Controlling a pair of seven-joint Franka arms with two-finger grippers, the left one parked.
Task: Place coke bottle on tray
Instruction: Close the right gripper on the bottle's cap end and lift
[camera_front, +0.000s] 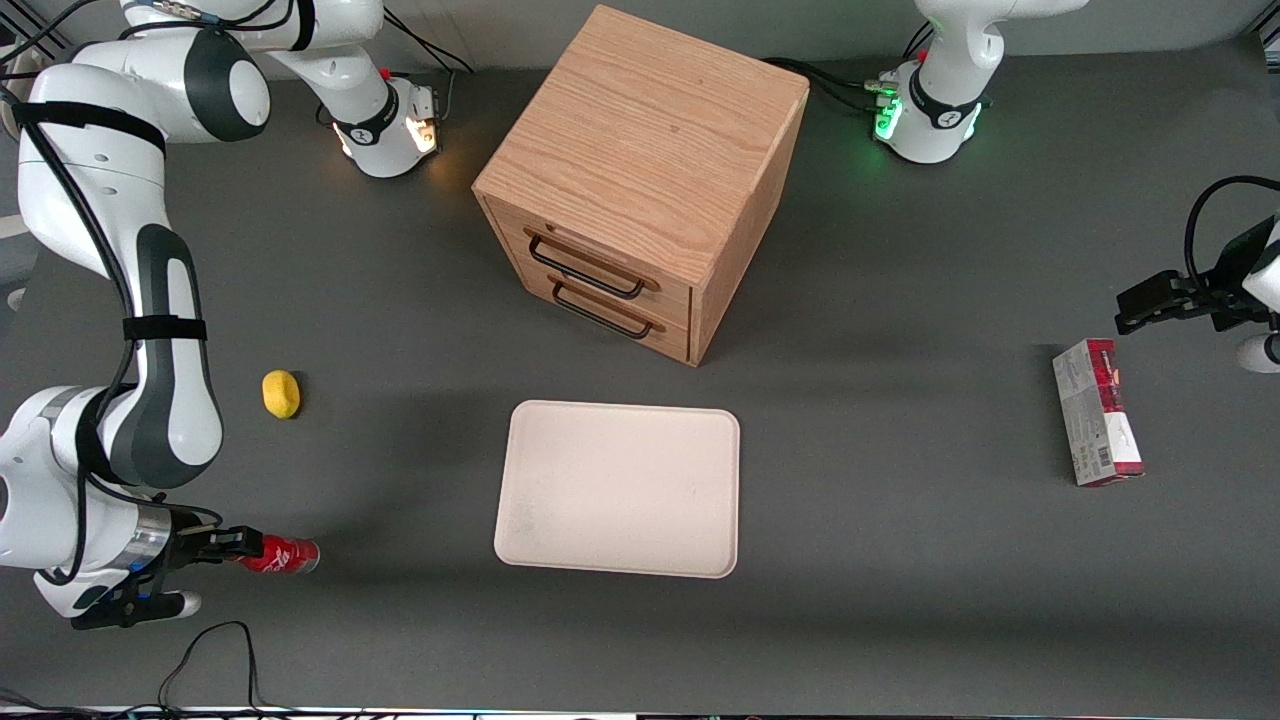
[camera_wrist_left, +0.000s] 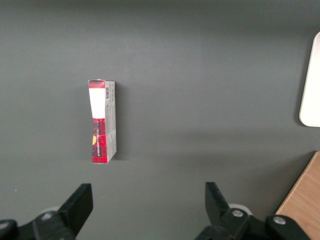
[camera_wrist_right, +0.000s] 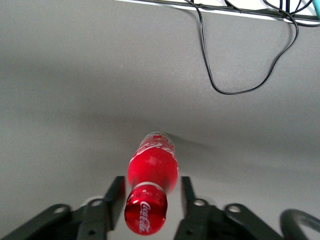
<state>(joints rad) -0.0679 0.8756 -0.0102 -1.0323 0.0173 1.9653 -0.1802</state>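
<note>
Red coke bottle (camera_wrist_right: 151, 170) between low hand (camera_wrist_right: 150, 192) fingers

Bright even overhead light, soft shadows under cabinet (camera_front: 640, 180), sharp focus throughout

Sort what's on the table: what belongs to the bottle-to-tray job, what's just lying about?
In the job:
- coke bottle, standing on the table
- tray, nothing on it
- gripper, open, fingers either side of the bottle's cap end

Lying about:
- wooden drawer cabinet
- yellow lemon-like object
- red-and-grey carton, toward the parked arm's end
</note>
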